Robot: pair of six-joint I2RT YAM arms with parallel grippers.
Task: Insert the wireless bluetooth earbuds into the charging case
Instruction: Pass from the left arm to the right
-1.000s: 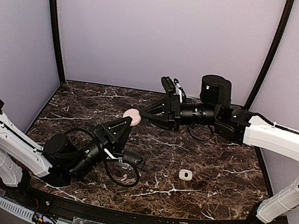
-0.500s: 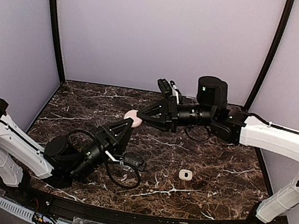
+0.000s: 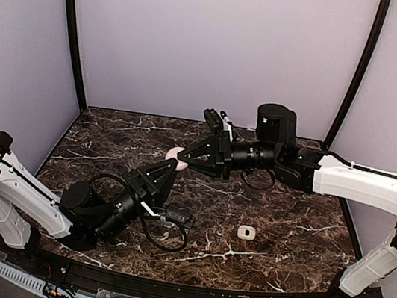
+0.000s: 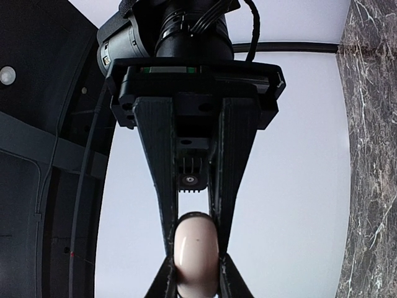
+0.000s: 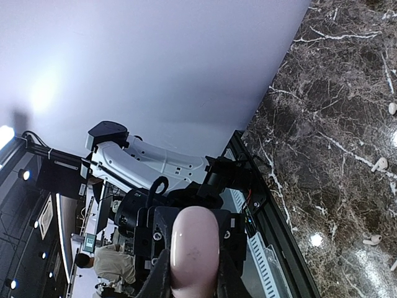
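Note:
A pink oval charging case hangs above the middle-left of the marble table, caught between both arms. My left gripper is shut on the case from below and left. My right gripper comes in from the right and is shut on the same case; its fingers hug both sides. Tiny white earbuds lie loose on the marble at the right edge of the right wrist view, another lower down. They do not show in the top view.
A small white case rests on the marble at front right. A black cable loops above the table from the left arm. Lilac walls close in the back and sides.
My right arm has reached further left to the pink case and its fingers have closed on it. The left arm kept its grip and shifted only slightly.

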